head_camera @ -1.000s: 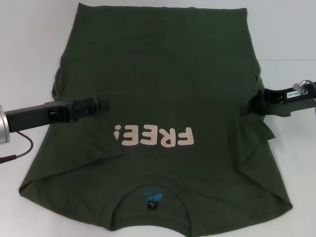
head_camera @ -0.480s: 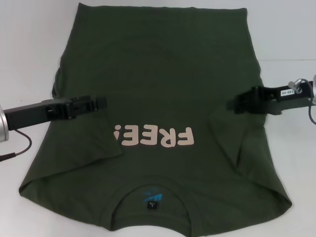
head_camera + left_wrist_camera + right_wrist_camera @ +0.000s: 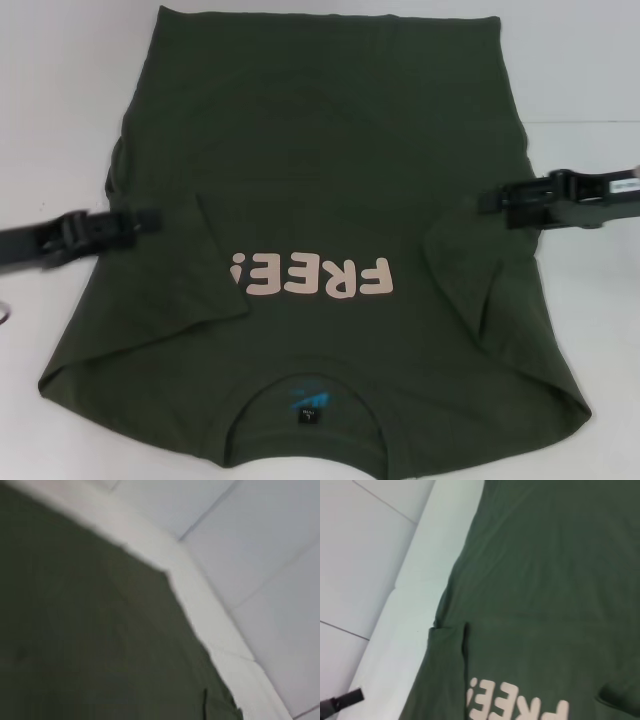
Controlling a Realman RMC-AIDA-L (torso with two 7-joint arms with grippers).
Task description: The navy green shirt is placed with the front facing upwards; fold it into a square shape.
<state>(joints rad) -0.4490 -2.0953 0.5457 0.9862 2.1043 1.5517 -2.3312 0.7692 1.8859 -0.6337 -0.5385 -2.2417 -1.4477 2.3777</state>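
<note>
The dark olive-green shirt (image 3: pixel 330 150) lies front up on the white table (image 3: pixel 60 100), collar nearest me. Its pale pink "FREE!" print (image 3: pixel 315 278) and black neck label (image 3: pixel 310 412) show. Both sleeves are folded inward over the body, the left sleeve (image 3: pixel 190 290) and the right sleeve (image 3: pixel 480 270). My left gripper (image 3: pixel 152 220) hovers at the shirt's left edge, holding nothing. My right gripper (image 3: pixel 484 203) hovers over the right edge, holding nothing. The shirt also fills the left wrist view (image 3: pixel 75 630) and the right wrist view (image 3: pixel 545 580).
Bare white table surface lies on both sides of the shirt and past its hem. The table's edge (image 3: pixel 210 605) and a pale tiled floor (image 3: pixel 270 540) show in the left wrist view. My left gripper's tip shows far off in the right wrist view (image 3: pixel 340 700).
Both grippers have drawn back outward from over the shirt, the left one farther. The right sleeve now lies folded inward and released. The left sleeve stays folded.
</note>
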